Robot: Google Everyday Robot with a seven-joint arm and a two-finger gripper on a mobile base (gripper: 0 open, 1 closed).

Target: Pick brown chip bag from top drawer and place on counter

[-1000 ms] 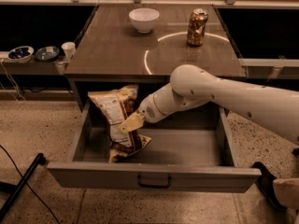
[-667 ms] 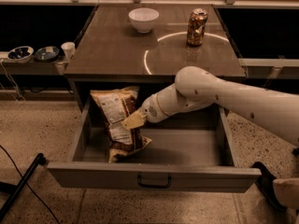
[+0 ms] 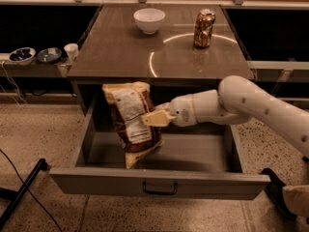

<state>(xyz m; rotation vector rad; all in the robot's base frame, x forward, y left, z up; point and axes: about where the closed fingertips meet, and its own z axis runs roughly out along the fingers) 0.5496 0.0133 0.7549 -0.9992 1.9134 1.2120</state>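
The brown chip bag [image 3: 130, 122] hangs upright, lifted clear of the floor of the open top drawer [image 3: 159, 182], its white label panel facing me. My gripper [image 3: 152, 118] is shut on the bag's right side, its cream fingers [image 3: 157, 118] pinching the foil at mid height. The white arm reaches in from the right. The bag's top is about level with the front edge of the counter [image 3: 120, 47], which shows a bright ring reflection.
A white bowl [image 3: 149, 20] and a gold-brown drink can [image 3: 204, 28] stand at the back of the counter. A pale side shelf at the left holds small bowls [image 3: 21, 55] and a cup [image 3: 71, 50]. A dark pole [image 3: 21, 192] leans at lower left.
The bag has risen from leaning tilted in the drawer to hanging upright above its floor. My gripper has moved up with the bag in its grip.
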